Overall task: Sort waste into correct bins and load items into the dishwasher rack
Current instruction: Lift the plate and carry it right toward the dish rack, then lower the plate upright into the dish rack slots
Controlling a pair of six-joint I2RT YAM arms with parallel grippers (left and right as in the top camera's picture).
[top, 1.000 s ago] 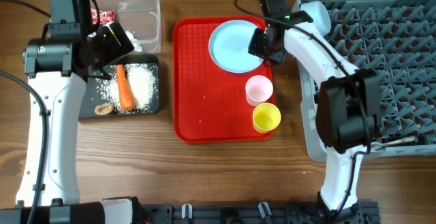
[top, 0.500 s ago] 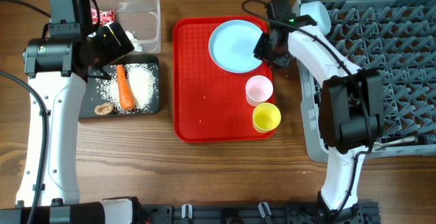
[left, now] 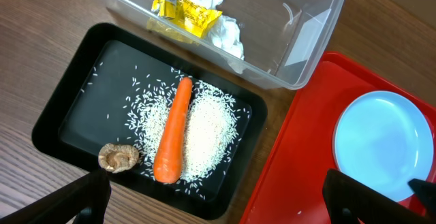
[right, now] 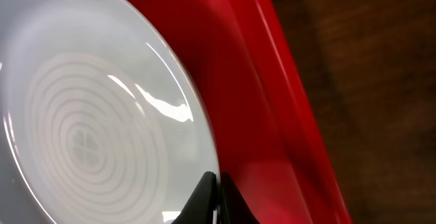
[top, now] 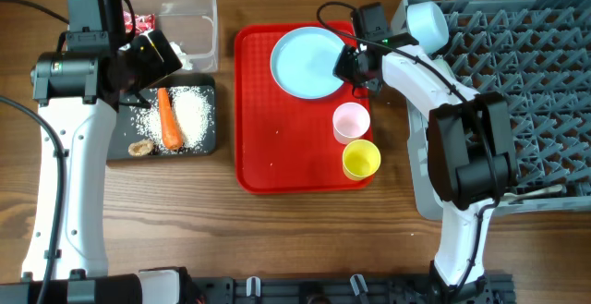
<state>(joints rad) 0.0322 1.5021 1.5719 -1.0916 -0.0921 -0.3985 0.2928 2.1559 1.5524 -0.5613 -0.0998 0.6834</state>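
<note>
Right gripper (top: 349, 64) sits at the right rim of the light-blue plate (top: 307, 61), its jaws pinched together on that edge; the wrist view shows the fingertips (right: 204, 191) meeting right at the rim. The plate lies at the far end of the red tray (top: 277, 147), with the pink cup (top: 351, 121) and yellow cup (top: 361, 159) near the tray's right side. The grey rack (top: 517, 82) stands to the right. Left gripper (top: 150, 56) hangs spread wide and empty over the black tray (left: 75, 101), which holds the carrot (left: 174, 129), rice (left: 208, 132) and a brown lump (left: 118, 156). The clear tub (left: 306, 40) behind it holds a yellow wrapper (left: 184, 9) and tissue (left: 228, 35).
</note>
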